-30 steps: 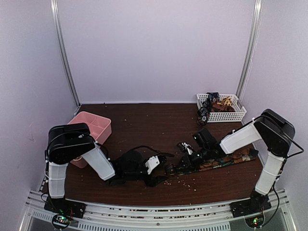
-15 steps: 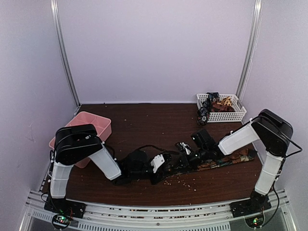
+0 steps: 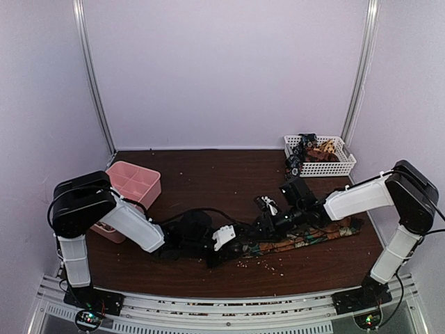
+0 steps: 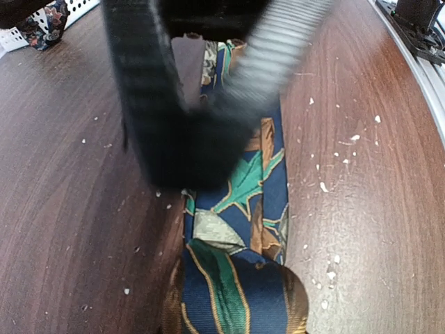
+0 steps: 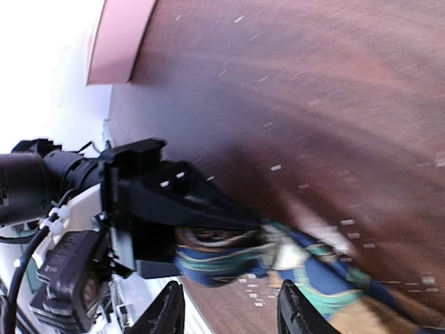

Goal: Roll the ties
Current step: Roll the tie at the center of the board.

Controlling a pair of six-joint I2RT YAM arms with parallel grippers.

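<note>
**Top external view.** The tie [image 3: 313, 239] lay flat on the table [image 3: 208, 174], running from the middle toward the right edge. More ties sat in the white basket [image 3: 345, 165] at the back right. My left gripper [image 3: 236, 247] was at the tie's left end, with my right gripper [image 3: 264, 226] just beside it.

**Left wrist view.** My right fingers [image 4: 139, 104], blurred, formed a V over the cloth. The rolled end [image 4: 236, 299] sat below them, with pale crumbs [image 4: 323, 186] scattered alongside.

**Right wrist view.** My right fingers [image 5: 163, 313] stood apart with nothing between them. The left pair appeared clamped on the rolled end.

**Judgement.** The roll was barely begun. I judged that the left should hold it firmly and turn squarely along the strip. The right should press the flat cloth so the edges stayed aligned and the roll tight.
</note>
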